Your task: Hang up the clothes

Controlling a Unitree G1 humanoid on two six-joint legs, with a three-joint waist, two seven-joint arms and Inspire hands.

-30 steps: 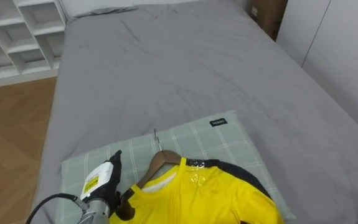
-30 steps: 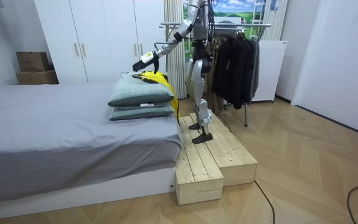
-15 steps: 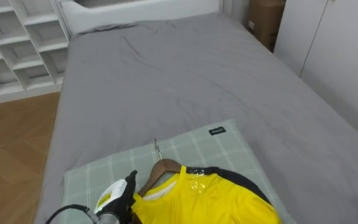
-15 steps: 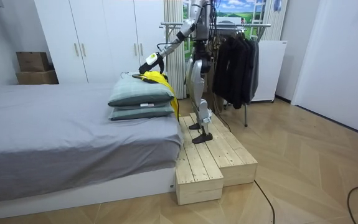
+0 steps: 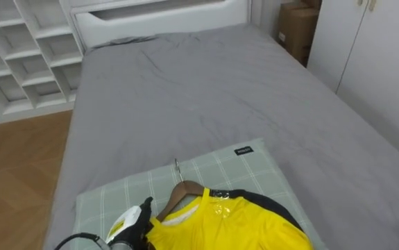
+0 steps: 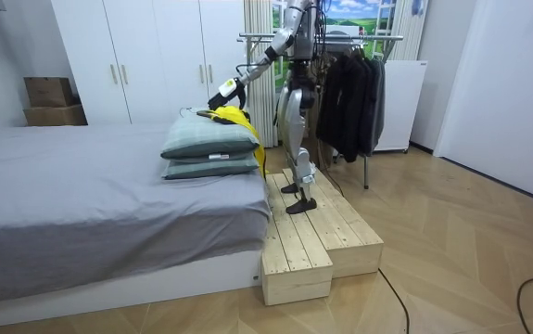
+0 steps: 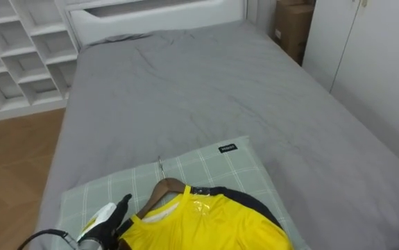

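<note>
A yellow shirt [image 5: 234,226] with a dark trim lies on a wooden hanger [image 5: 182,189], whose metal hook [image 5: 177,167] points up the bed. Both rest on a green checked pillow [image 5: 213,165] at the foot of the bed. My left hand [image 5: 131,223] comes in from the lower left and sits against the shirt's left shoulder, beside the hanger's arm. Its open fingers are in plain view by the cloth. In the room view I stand on a wooden platform [image 6: 322,241] at the bed's end, left arm stretched out over the stacked pillows [image 6: 209,139] to the shirt [image 6: 232,116].
The grey bed [image 5: 199,90] stretches ahead, with white cube shelves [image 5: 19,62] to its left and a cardboard box [image 5: 295,28] at the far right. Behind me stands a clothes rack [image 6: 359,39] hung with dark garments [image 6: 349,93].
My left hand has shifted a little beside the shirt's shoulder by the hanger. The eye view has tipped up a little; shirt and hanger lie as before.
</note>
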